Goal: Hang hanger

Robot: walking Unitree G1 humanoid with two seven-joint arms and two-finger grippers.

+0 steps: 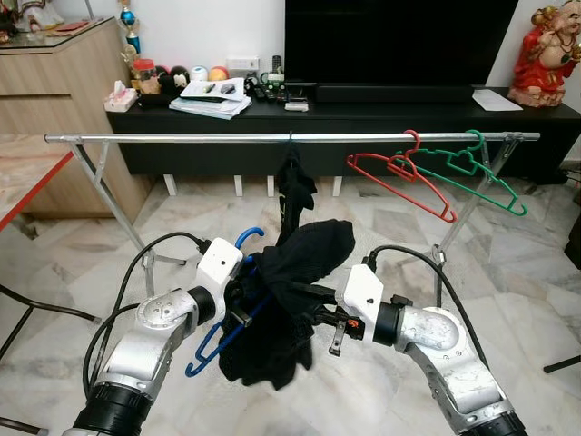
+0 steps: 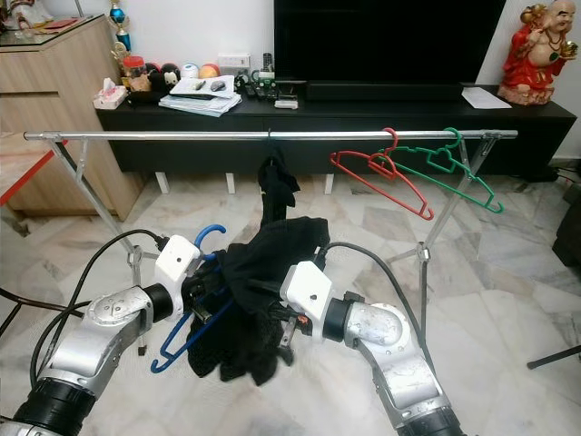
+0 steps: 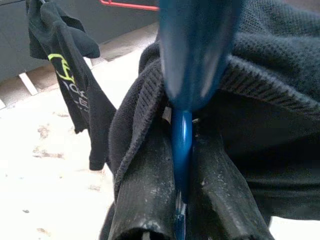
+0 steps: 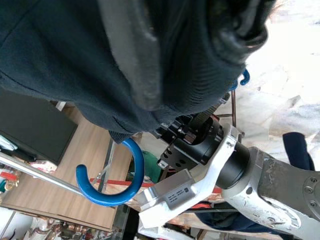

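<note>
Nearest the camera are the robot's two silver arms, raised side by side with a bundle of dark cloth between them. On the left, the left gripper (image 1: pixel 238 304) has its two black fingers (image 3: pixel 145 200) pinched on the stem of the blue hanger (image 1: pixel 216 341), whose hook (image 1: pixel 247 236) curls up just above the white wrist block while its lower frame slants down toward the floor. The black garment (image 1: pixel 290 300) is draped over that hanger and sags between the arms. To the right of it, the right gripper (image 1: pixel 313 295) is buried in the cloth; its fingers look pressed on a fold of the garment, though the fabric hides most of them. Beyond stands the metal rail (image 1: pixel 182 138), with another black garment (image 1: pixel 292 186) hanging near its middle and, further right, a red hanger (image 1: pixel 399 182) and a green hanger (image 1: pixel 472 177). To do this step well, the hook probably needs lifting above the rail with its open side facing it, aimed at the bare stretch left of the hung garment, then lowered squarely. The right gripper should steady the cloth so it does not slide off or snag.
</note>
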